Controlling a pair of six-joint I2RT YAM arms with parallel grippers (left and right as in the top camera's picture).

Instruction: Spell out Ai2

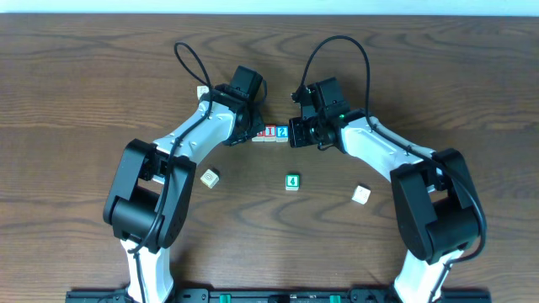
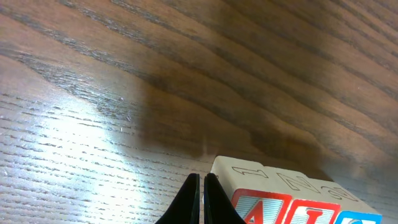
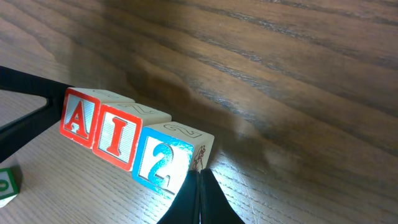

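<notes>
Three wooden letter blocks stand touching in a row on the table: a red A block (image 3: 79,116), a red I block (image 3: 116,138) and a blue 2 block (image 3: 160,160). In the overhead view the row (image 1: 270,132) lies between the two grippers. My left gripper (image 2: 202,180) is shut and empty, its tips right beside the A block (image 2: 267,208). My right gripper (image 3: 199,180) is shut and empty, its tips against the 2 block's outer side.
A green block (image 1: 291,181) lies in front of the row, also at the left edge of the right wrist view (image 3: 6,183). Pale blocks lie at front left (image 1: 210,178), front right (image 1: 360,194) and behind the left arm (image 1: 202,90).
</notes>
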